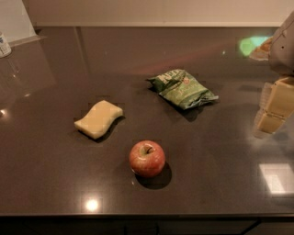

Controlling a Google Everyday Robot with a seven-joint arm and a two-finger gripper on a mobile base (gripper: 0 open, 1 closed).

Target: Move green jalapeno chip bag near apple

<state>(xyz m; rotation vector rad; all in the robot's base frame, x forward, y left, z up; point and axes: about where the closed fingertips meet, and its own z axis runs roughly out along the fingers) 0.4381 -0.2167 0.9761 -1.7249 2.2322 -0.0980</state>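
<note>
Apple: red with yellowish patches, standing upright with the stem dimple up. It sits close to the front edge of the tabletop, about midway along that edge.
Green jalapeno chip bag: crinkled foil, lying flat with the white lettering up. It is farther from the front edge than the apple and toward the right edge, about mid-depth. It is well apart from the apple and touches nothing else.
Bag contents: the bag looks closed; the contents cannot be seen.
Gripper: at the right edge of the tabletop, to the right of the bag and apart from it, about level with it in depth. Tan blocks show below a grey arm section.
Gripper state: open.
Sponge: pale yellow with a wavy outline, lying flat. It is left of the bag and behind-left of the apple, apart from both.
Small container: white with a dark band, at the far left corner and cut off by the picture edge. Its contents cannot be told.
Tabletop surface: dark, glossy and stone-like, with bright light spots near the front edge and a green glow near the far right corner.
Room: a pale wall runs along the far edge.
</note>
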